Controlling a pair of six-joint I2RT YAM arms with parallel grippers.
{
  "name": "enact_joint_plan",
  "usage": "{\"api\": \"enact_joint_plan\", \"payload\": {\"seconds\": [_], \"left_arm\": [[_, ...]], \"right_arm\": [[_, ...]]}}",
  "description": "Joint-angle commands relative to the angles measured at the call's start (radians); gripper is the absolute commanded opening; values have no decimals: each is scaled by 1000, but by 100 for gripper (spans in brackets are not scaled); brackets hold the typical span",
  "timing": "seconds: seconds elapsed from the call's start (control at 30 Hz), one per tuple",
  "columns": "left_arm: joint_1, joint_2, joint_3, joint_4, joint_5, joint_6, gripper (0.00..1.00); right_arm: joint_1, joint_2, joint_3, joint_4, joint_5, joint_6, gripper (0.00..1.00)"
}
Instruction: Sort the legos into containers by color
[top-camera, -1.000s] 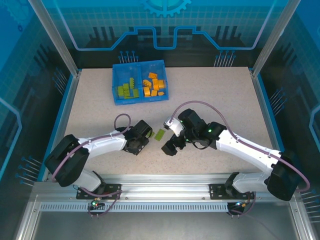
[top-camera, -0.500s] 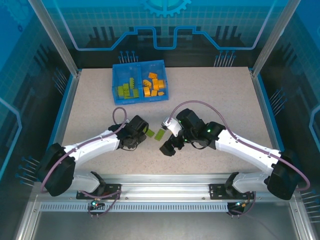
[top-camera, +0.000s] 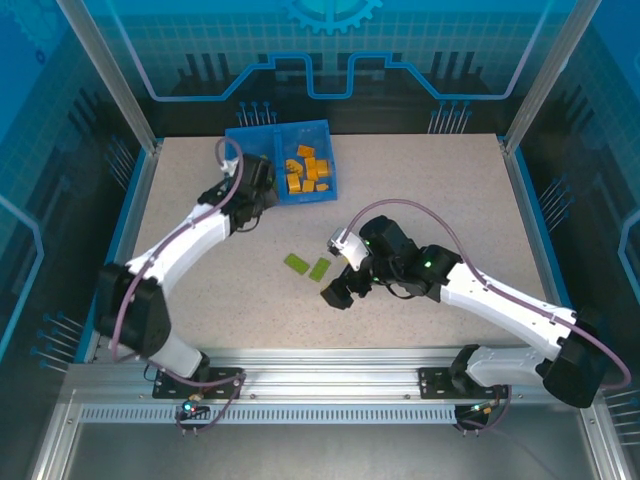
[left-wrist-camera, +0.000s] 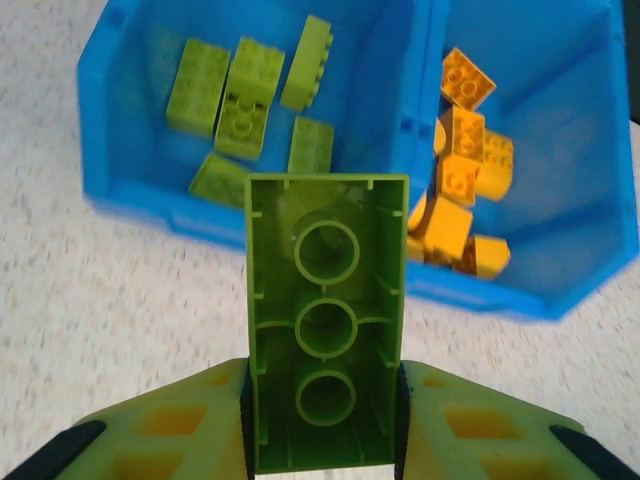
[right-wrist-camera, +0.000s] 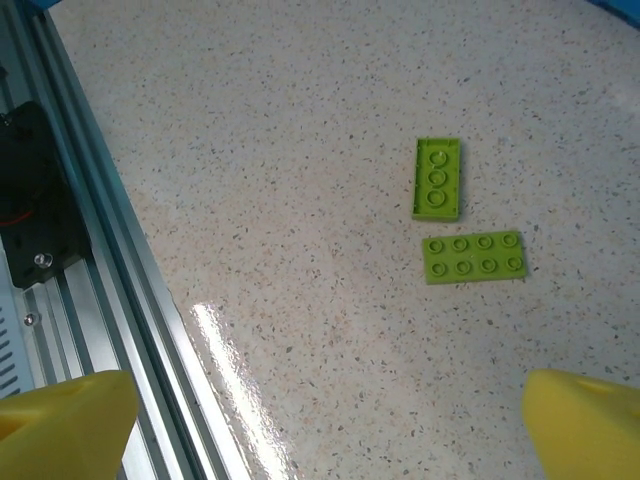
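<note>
My left gripper (left-wrist-camera: 325, 425) is shut on a lime green lego (left-wrist-camera: 326, 315), held with its hollow underside up just short of the blue tray (left-wrist-camera: 130, 205). Several green legos (left-wrist-camera: 242, 92) lie in the tray's left compartment and several orange legos (left-wrist-camera: 462, 180) in its right one. From above, the left gripper (top-camera: 250, 188) covers the left compartment of the tray (top-camera: 305, 128), beside the orange legos (top-camera: 308, 170). Two flat green legos (top-camera: 297, 263) (top-camera: 319, 268) lie mid-table. My right gripper (top-camera: 338, 291) hovers open just beyond them; its camera sees both (right-wrist-camera: 437, 178) (right-wrist-camera: 474, 256).
The metal rail (right-wrist-camera: 110, 280) of the table's near edge runs along the left of the right wrist view. Blue walls and posts (top-camera: 110, 90) surround the speckled table (top-camera: 430, 190). The right arm's body (top-camera: 480, 300) lies across the near right part.
My left arm has swung from mid-table back to the tray, carrying the green lego. That uncovered a second flat green lego beside the first. The right arm barely moved.
</note>
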Motion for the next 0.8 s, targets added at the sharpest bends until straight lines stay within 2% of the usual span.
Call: {"api": "enact_joint_plan", "payload": {"seconds": [0.0, 0.23, 0.37, 0.47, 0.67, 0.77], "left_arm": [[62, 136, 130, 16, 30, 111, 36], [169, 382, 383, 19, 149, 121, 35], [199, 527, 591, -58, 129, 156, 35], [230, 614, 712, -111, 141, 122, 36], [257, 672, 751, -81, 170, 98, 41], [262, 676, 757, -92, 194, 102, 47]], "right_arm": [[17, -41, 19, -4, 13, 22, 100], [30, -93, -6, -34, 47, 37, 100], [36, -101, -6, -45, 63, 39, 100], [38, -106, 0, -52, 72, 39, 100], [41, -114, 7, -70, 88, 38, 100], [44, -118, 8, -78, 91, 43, 100]]}}
